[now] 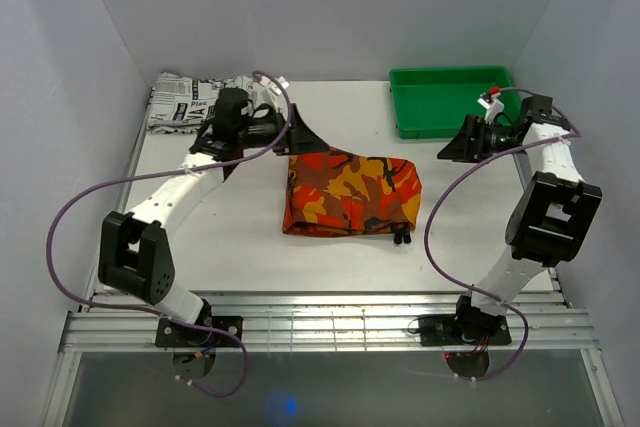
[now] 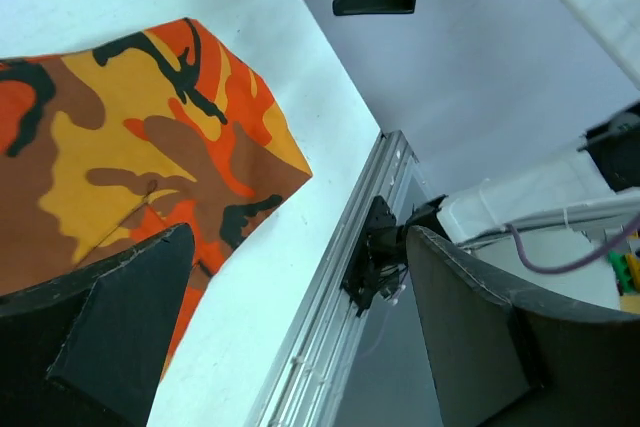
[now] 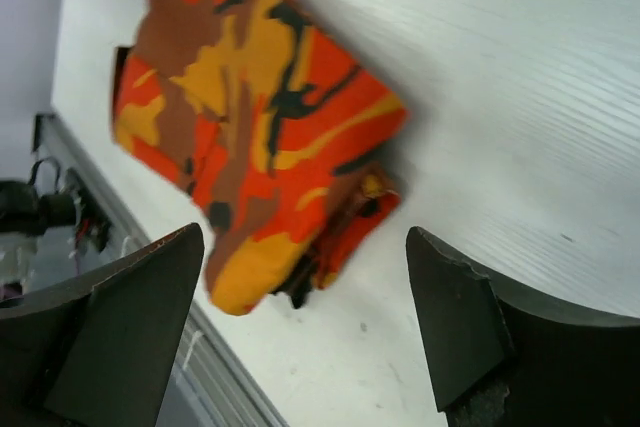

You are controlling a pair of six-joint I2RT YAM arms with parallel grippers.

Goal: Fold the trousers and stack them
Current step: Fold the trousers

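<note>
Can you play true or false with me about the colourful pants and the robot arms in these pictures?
1. The orange, red, yellow and black camouflage cloth trousers lie folded near the middle of the white table. True.
2. The left pincer is squeezing the trousers. False: it is open and holds nothing.
3. The green plastic tray sits in the far left corner. False: it is in the far right corner.
4. The black-and-white newspaper-print cloth lies at the far left, apart from the trousers. True.
5. The right pincer is open, with nothing in it. True.
</note>
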